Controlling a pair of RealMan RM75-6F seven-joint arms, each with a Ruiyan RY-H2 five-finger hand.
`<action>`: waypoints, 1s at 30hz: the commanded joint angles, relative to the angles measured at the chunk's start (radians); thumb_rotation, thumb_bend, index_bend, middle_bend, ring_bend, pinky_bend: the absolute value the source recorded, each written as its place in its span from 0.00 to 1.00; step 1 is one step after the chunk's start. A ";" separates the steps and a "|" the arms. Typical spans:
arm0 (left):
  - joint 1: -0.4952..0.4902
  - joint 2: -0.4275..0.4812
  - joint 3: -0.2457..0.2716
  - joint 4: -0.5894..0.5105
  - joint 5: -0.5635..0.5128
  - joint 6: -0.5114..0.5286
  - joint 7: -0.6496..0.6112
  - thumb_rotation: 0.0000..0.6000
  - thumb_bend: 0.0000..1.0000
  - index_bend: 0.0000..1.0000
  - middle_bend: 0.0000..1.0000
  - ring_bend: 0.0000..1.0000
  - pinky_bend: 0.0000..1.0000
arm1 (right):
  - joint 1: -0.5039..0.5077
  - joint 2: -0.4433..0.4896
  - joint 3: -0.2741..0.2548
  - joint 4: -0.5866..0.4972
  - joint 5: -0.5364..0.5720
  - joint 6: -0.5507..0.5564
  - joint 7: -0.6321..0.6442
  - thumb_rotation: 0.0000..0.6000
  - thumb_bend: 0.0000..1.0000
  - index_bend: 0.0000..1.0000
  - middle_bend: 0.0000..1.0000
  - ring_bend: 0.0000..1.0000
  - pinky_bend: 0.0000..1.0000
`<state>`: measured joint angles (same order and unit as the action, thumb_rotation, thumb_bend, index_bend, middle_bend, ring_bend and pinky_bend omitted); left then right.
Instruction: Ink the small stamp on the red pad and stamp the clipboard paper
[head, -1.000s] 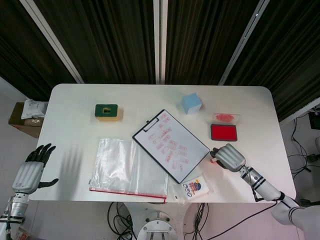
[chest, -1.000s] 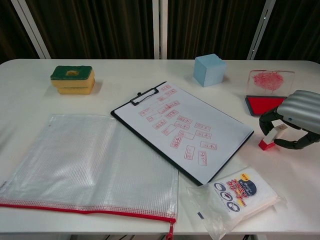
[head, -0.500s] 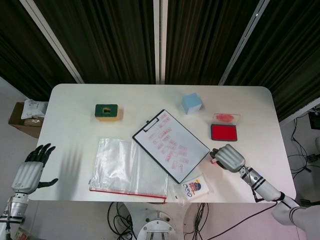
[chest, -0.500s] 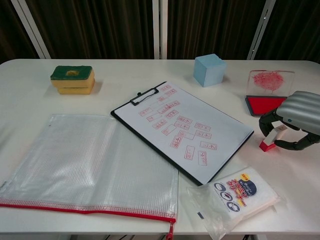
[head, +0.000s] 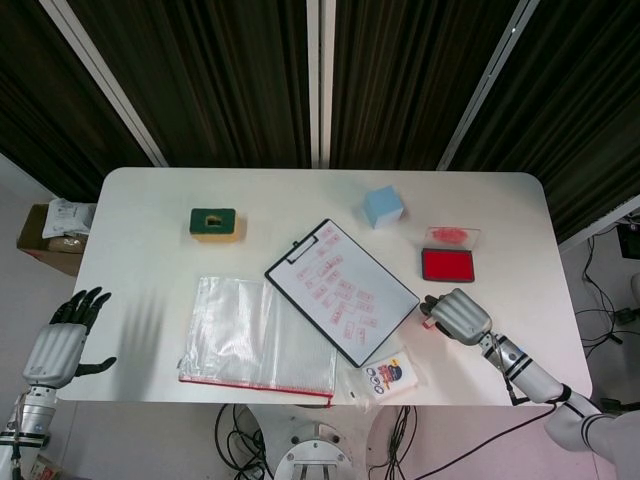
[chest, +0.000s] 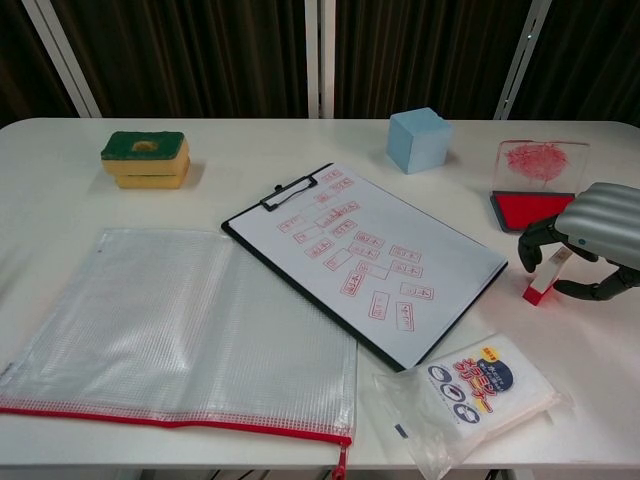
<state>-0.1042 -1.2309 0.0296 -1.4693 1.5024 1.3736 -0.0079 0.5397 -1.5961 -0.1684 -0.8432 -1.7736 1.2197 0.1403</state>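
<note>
Taking the clipboard (chest: 365, 262) as the landmark: nearest the robot, just in front of its near corner, a small printed packet (chest: 470, 390) is lying on the white desk (chest: 300, 140), with its clear edge almost touching the board. To the left of the clipboard and a little nearer than it, a clear mesh zip pouch (chest: 180, 335) with a red zipper edge is lying flat, its right edge tucked against the board's long side.

Off the desk, well to the left of the clipboard, the left hand (head: 60, 345) is hanging with its fingers spread apart and holding nothing.

To the right of the clipboard, just past its right corner, the right hand (chest: 590, 240) is arching over the small stamp (chest: 545, 277), which is standing on the desk on its red base. The dark fingers are curling down around the stamp, on both sides of it, but I cannot tell whether they are actually pinching it or only surrounding it.

The clipboard itself is lying diagonally, with its paper (chest: 372, 250) covered in many red stamped marks and the black clip at its far left corner.

Just beyond the right hand, right of the clipboard, the red pad (chest: 528, 207) is lying open with its clear lid (chest: 540, 165) standing up behind it, smeared red. Farther back, beyond the clipboard's far edge, a light blue cube (chest: 418, 140) is sitting. Far to the left, a green and yellow sponge (chest: 146, 158) is resting.
</note>
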 joint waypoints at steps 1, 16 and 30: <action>0.000 0.000 0.000 0.000 0.000 0.001 0.000 0.97 0.10 0.09 0.04 0.03 0.15 | 0.000 0.002 0.001 -0.002 0.000 -0.001 0.000 1.00 0.25 0.43 0.39 0.66 0.88; 0.005 0.008 -0.001 -0.007 0.002 0.013 0.002 0.97 0.10 0.09 0.04 0.03 0.15 | -0.091 0.232 0.021 -0.208 0.036 0.157 -0.082 1.00 0.22 0.11 0.27 0.59 0.87; 0.014 0.037 -0.052 -0.044 0.024 0.119 0.028 0.95 0.10 0.09 0.04 0.03 0.15 | -0.427 0.467 0.129 -0.551 0.436 0.306 -0.039 1.00 0.26 0.00 0.00 0.00 0.00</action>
<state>-0.0901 -1.2082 -0.0133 -1.4995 1.5232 1.4828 0.0118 0.1525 -1.1623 -0.0586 -1.3537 -1.3709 1.5225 0.0909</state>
